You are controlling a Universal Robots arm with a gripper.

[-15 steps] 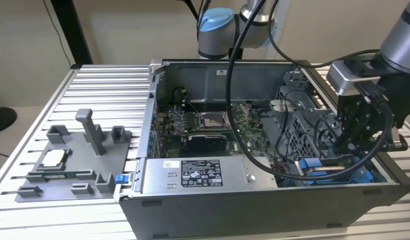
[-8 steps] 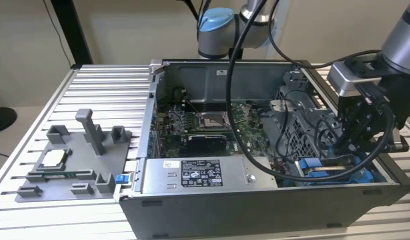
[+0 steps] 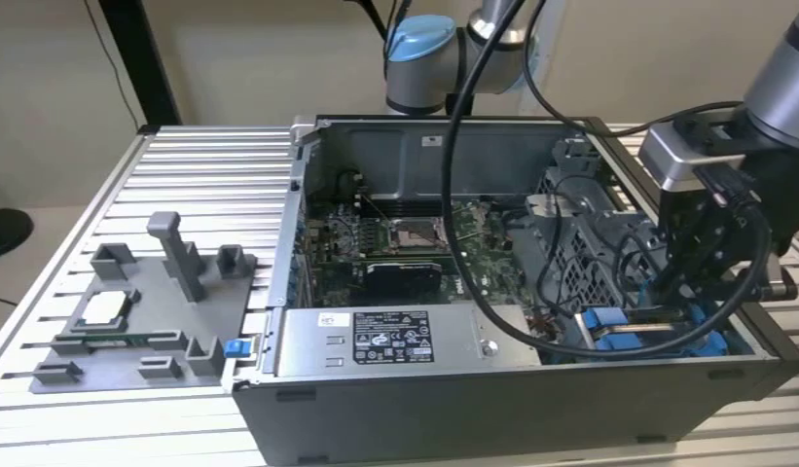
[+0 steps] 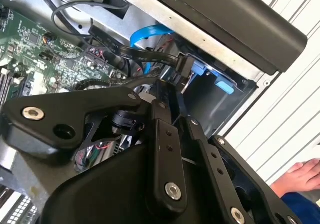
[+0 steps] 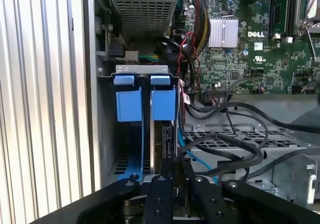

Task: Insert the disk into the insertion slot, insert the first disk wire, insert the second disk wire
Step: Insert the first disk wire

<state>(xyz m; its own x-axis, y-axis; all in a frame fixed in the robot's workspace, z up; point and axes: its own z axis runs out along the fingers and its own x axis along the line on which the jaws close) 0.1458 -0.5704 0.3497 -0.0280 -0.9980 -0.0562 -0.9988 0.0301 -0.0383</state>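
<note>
My gripper (image 3: 695,304) hangs inside the open computer case at the front corner on the exterior view's right. It sits down in the insertion slot (image 3: 609,327), a grey perforated bay (image 5: 125,164) with two bright blue tabs (image 5: 125,103). Under one tab, the dark edge of the disk (image 5: 168,139) stands in the bay. In both wrist views the fingers (image 5: 160,191) lie close together, shut on a black wire plug (image 4: 184,65) beside a blue tab (image 4: 198,70). A thin blue flat wire (image 4: 150,34) curves nearby. The fingertips are partly hidden by the gripper's own links.
A grey box with a white sticker (image 3: 392,341) lies along the case front. The motherboard (image 3: 399,243) fills the middle. Loose black cables (image 5: 225,144) crowd the bay's side. A grey fixture tray with pegs (image 3: 127,311) lies on the exterior view's left. A person's bare hand or foot (image 4: 300,176) is near the slatted table.
</note>
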